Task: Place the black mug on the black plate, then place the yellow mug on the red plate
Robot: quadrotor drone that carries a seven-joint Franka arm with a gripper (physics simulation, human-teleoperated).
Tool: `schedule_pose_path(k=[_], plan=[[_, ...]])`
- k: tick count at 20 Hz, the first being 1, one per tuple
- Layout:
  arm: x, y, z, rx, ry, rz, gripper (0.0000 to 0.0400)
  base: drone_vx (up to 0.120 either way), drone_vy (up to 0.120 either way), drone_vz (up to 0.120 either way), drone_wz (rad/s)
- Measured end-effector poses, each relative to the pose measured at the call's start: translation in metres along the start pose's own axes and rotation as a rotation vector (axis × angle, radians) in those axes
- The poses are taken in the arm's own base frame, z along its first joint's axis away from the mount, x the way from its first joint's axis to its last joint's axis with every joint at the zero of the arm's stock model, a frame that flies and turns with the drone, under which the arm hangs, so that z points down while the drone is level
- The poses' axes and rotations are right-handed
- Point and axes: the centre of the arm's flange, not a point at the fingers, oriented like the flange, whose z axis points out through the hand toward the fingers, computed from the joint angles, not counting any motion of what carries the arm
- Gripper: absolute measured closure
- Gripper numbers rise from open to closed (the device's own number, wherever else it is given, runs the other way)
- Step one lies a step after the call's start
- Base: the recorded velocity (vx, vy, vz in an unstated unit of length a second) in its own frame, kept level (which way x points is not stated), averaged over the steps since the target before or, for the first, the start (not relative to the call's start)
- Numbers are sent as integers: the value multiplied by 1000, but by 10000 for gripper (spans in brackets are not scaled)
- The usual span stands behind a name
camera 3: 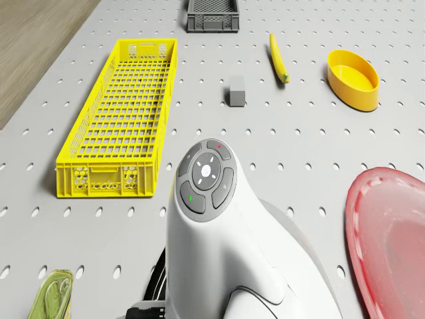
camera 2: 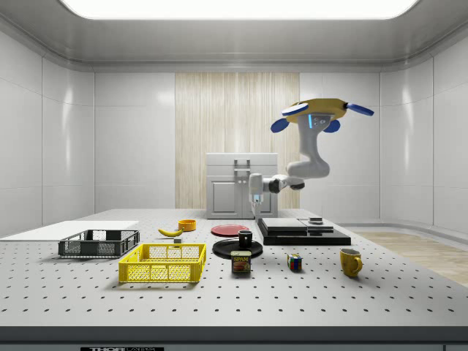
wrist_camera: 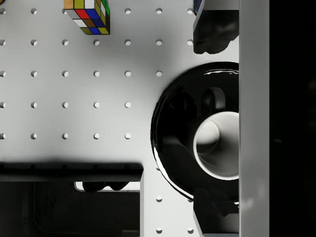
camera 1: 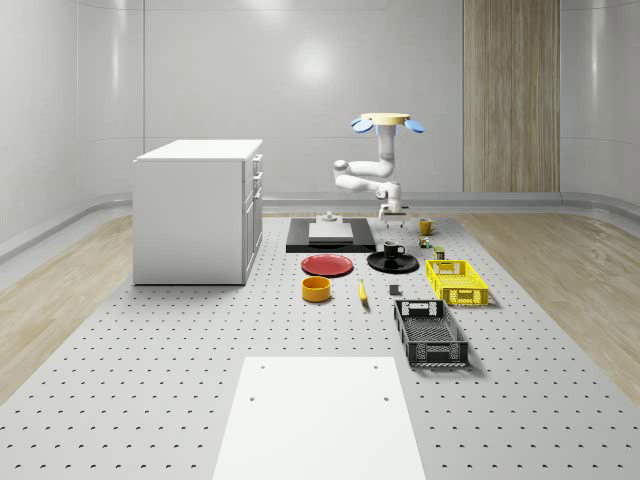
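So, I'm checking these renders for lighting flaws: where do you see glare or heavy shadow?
Whole-scene view: a soft bright patch glares on the back wall. Side view: the ceiling light panel is blown out white. Wrist view: the black plate carries sharp white highlights along its rim, and a dark shadow band crosses the table below it. Drone view: a pale sheen glares on the red plate.

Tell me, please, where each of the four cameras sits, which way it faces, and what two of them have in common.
Whole-scene view: off the robot, high at the table's near end, looking down its length at the hovering drone and its arm.
Side view: off the robot, low at the table's side; drone, arm and pincer above the black mug.
Drone view: on the drone's body, forward and down; the arm shows.
Wrist view: along the pincer; fingers straddle the mug.
Shared: whole-scene and side views both show the black mug on the black plate.
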Motion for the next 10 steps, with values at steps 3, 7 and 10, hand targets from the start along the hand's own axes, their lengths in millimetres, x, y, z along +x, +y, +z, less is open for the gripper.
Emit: schedule_pose_path(k=[3, 7, 10], plan=[[0, 0, 0, 0, 0, 0, 0, -120, 120, 0, 0], [0, 0, 0, 0, 0, 0, 0, -120, 120, 0, 0], [0, 0, 0, 0, 0, 0, 0, -120, 120, 0, 0]])
